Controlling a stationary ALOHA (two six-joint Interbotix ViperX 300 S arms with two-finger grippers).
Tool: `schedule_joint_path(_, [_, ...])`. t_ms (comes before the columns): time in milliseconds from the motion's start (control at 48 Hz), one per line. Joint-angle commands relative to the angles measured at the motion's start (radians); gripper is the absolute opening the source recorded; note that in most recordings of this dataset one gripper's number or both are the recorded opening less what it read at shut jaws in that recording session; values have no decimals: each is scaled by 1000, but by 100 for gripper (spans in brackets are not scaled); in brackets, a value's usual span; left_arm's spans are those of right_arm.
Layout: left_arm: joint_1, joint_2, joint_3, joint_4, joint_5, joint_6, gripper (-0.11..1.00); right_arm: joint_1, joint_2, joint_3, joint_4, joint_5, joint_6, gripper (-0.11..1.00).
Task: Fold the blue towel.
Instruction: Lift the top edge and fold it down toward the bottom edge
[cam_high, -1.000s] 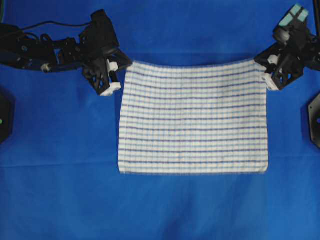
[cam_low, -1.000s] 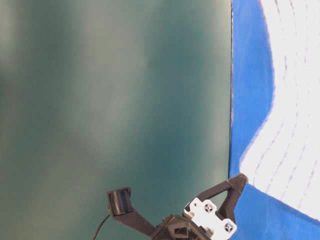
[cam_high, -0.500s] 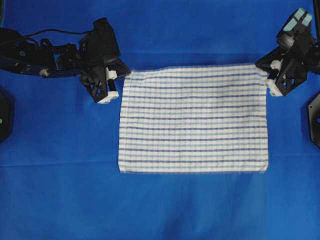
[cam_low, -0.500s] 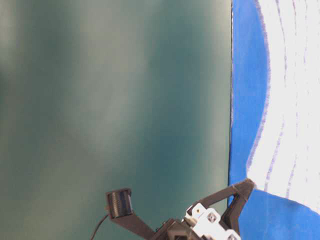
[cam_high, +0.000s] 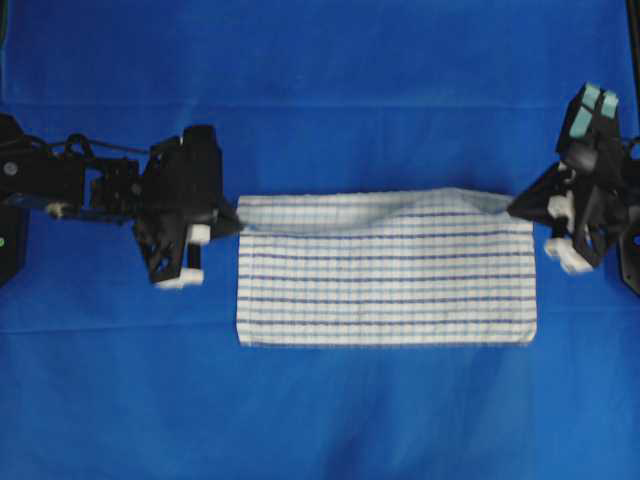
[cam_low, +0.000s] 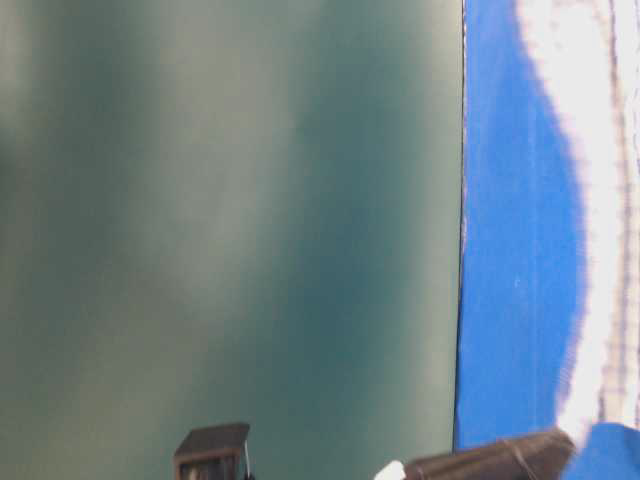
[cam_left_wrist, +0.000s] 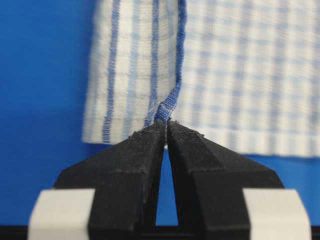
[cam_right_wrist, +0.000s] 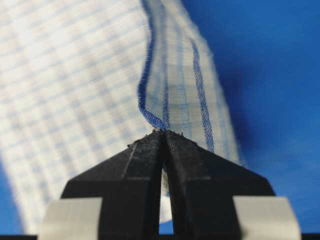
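Midway, the blue towel lay on the blue sheet with its far edge lifted and carried toward the near edge.
The left gripper and right gripper each pinched a far corner tight, apparently to keep that hem taut and level for the fold; no containers were present.

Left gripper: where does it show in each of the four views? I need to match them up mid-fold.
Overhead: left gripper at centre-left, shut on the blue towel's far-left corner.
Table-level: one dark finger along the bottom edge, by the towel's lower end; which arm's, I cannot tell.
Left wrist: bottom centre, tips pinching the blue hem.
Right wrist: not in it; only the right gripper.
Shared landmark: the towel's dark-blue hemmed edge.
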Motion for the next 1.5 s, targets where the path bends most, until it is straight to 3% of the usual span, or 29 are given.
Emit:
schedule_joint_path(0, [-51,-20,-6,2,-3,-29,3,69,-3,-8,5,18,31,2])
schedule_joint_path(354, [-256,11,-34,2,-3,-206,3,301,12,-11,5,38,178,2])
schedule_joint_path(583, [-316,32,-61,2,-3,-232,3,403,61,-18,5,15,267,2])
schedule_joint_path(1062, [-299,34,-55,2,-3,-219,4,423,152,-38,2,-28,282,2])
schedule_joint_path(1187, [-296,32,-55,2,0,-219,15,423,169,-48,2,-28,282,3])
schedule_joint_path(1250, [-288,32,-57,2,0,-225,26,423,170,-52,2,-28,282,12])
schedule_joint_path(1396, [-244,31,-58,2,0,-221,54,416,153,-61,-44,-21,278,58])
schedule_joint_path(1437, [-224,31,-60,2,0,-215,60,407,146,-60,-60,-21,279,65])
schedule_joint_path(1479, [-206,29,-61,2,0,-212,65,390,138,-57,-75,-20,279,65])
